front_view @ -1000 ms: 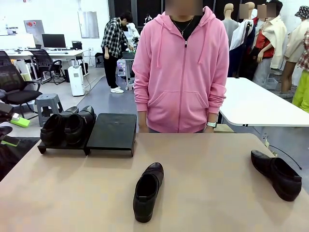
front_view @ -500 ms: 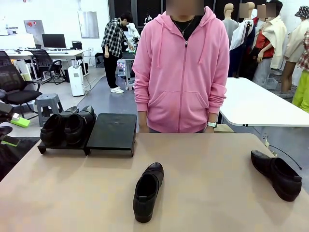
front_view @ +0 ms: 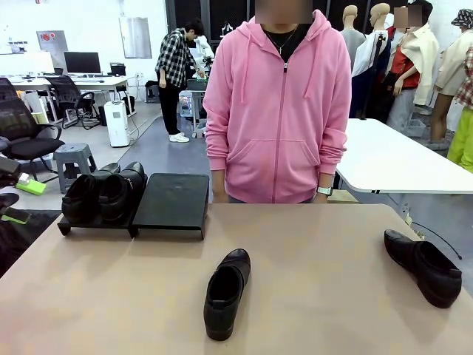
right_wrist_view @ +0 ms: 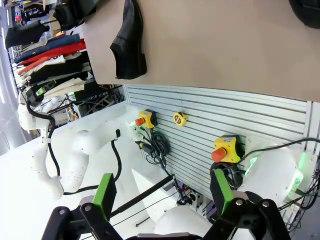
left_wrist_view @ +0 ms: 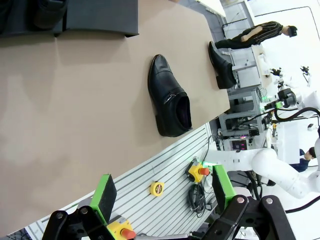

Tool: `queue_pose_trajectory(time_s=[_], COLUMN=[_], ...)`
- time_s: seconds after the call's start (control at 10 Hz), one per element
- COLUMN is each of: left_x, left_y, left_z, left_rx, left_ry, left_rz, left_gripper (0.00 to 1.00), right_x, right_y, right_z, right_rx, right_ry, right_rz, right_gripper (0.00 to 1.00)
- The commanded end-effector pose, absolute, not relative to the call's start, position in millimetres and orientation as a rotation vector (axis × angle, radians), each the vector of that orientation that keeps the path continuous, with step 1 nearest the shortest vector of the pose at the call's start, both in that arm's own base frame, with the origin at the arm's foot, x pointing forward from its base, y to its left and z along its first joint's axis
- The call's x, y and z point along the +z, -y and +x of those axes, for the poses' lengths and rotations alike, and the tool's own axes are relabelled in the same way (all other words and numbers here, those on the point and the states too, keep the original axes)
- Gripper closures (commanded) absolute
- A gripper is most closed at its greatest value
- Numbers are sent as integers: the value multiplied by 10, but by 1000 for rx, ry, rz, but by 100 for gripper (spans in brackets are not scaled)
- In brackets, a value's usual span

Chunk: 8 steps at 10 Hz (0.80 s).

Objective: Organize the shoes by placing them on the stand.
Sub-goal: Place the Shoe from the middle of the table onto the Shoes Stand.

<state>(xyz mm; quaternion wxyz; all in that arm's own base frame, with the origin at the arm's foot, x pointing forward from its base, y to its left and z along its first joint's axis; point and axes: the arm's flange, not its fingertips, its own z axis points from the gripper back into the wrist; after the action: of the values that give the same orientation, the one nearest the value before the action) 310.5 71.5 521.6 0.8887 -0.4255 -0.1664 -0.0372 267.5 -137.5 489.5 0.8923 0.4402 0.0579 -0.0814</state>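
while your left end effector (left_wrist_view: 162, 192) and right end effector (right_wrist_view: 162, 194) gape empty, two glossy round-toed shoes (front_view: 103, 196) sit on the matte slanted stand (front_view: 174, 200), two loose on the smooth tan counter (front_view: 332, 251).

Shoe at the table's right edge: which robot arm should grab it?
Right, probably. That shoe lies on the right arm's side; the left arm would have to reach across, past the middle shoe. Both arms' jaws stand open.

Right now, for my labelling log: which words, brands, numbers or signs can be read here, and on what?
No text reads clearly enough to quote.
Red sign on the far grey panel, front view: too small.
Yellow stop-button box, right wrist view: any print too blurred.
Middle shoe: no brand or mark visible.
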Motion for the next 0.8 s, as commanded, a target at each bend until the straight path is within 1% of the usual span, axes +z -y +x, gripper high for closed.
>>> queue_pose_trajectory(time_s=[0.0,0.1,0.2,0.3,0.5,0.7], left_x=[5211,5216,5236,5203,5058,4880], left_y=[-722,-715,-315,111,940,1707], left_z=[3081,3105,3181,3237,3341,3296], left_rx=[-84,-77,-72,-141,-138,-211], left_ry=[348,346,269,204,156,93], left_rz=[-886,-884,-732,-650,-407,-252], left_gripper=[0,0,0,0,0,0], right_x=[4907,4907,4907,4907,4907,4907], right_y=[1427,1427,1427,1427,1427,1427], right_z=[2662,2662,2662,2662,2662,2662], right_rx=[-138,-138,-138,-138,-138,-138], right_ry=[-119,-119,-119,-119,-119,-119], right_rz=[908,908,908,908,908,908], right_gripper=[0,0,0,0,0,0])
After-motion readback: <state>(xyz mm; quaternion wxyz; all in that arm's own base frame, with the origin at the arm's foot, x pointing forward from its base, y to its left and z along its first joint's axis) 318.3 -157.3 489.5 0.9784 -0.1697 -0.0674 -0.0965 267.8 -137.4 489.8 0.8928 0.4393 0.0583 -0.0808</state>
